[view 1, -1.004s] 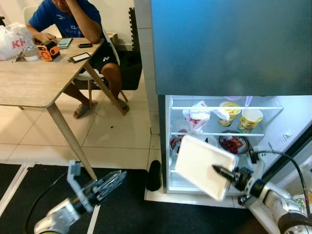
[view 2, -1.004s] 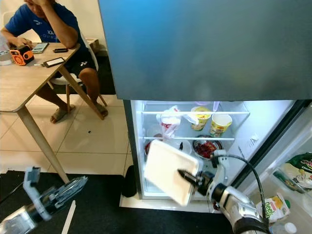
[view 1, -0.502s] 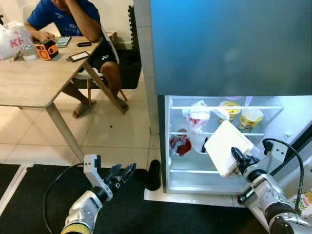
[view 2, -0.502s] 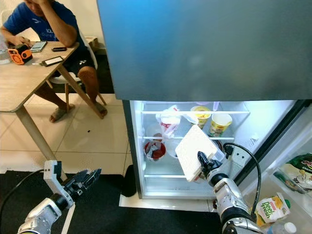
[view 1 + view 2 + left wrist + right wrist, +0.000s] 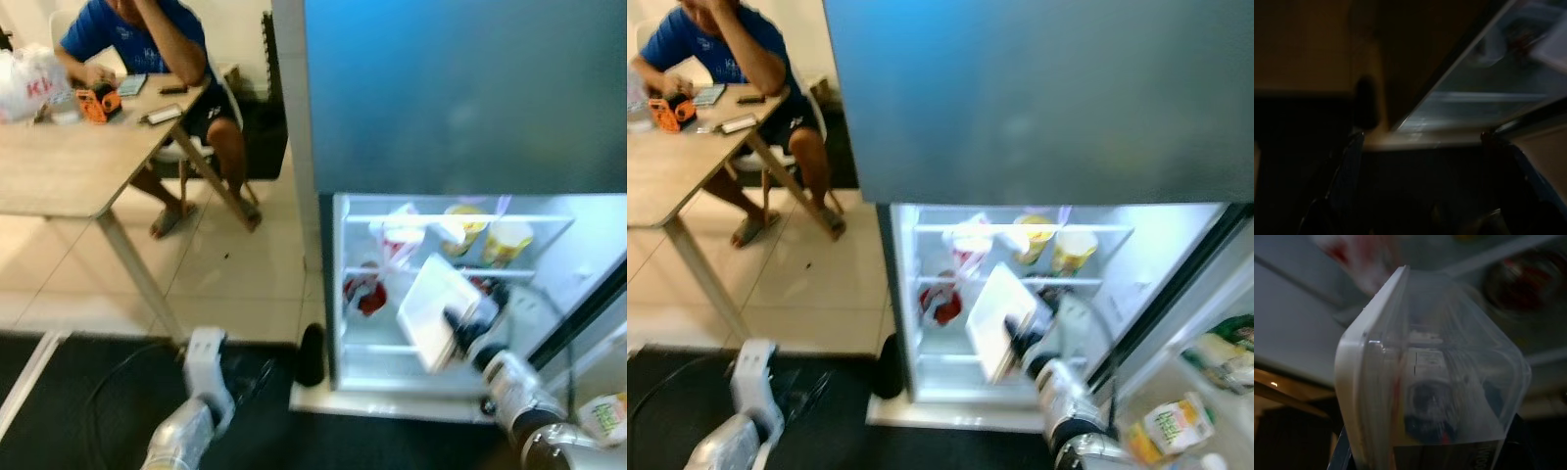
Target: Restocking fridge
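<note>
A flat food container [image 5: 431, 311], clear tub under a white lid [image 5: 1449, 357], hangs tilted almost on edge in the open lower compartment of the fridge [image 5: 353, 352], between the middle shelf and the floor of the compartment. My right gripper [image 5: 455, 324] is shut on its near edge. My left arm is low over the black mat, and its left gripper [image 5: 1432, 161] is open with nothing between the fingers [image 5: 1347, 171], pointing toward the fridge's foot. The eye views are blurred.
The fridge holds a white-and-red bag [image 5: 397, 233], two yellow cups [image 5: 506, 238] and a red bowl [image 5: 364, 294]. A person [image 5: 157, 39] sits at the wooden table [image 5: 69, 166] to the left. A black object [image 5: 312, 354] stands by the fridge corner. Packets [image 5: 607, 416] sit in the door at right.
My right gripper has carried the container lower and to the left inside the fridge, turning it more edge-on. The left arm has dropped and drawn back. The view has blurred.
</note>
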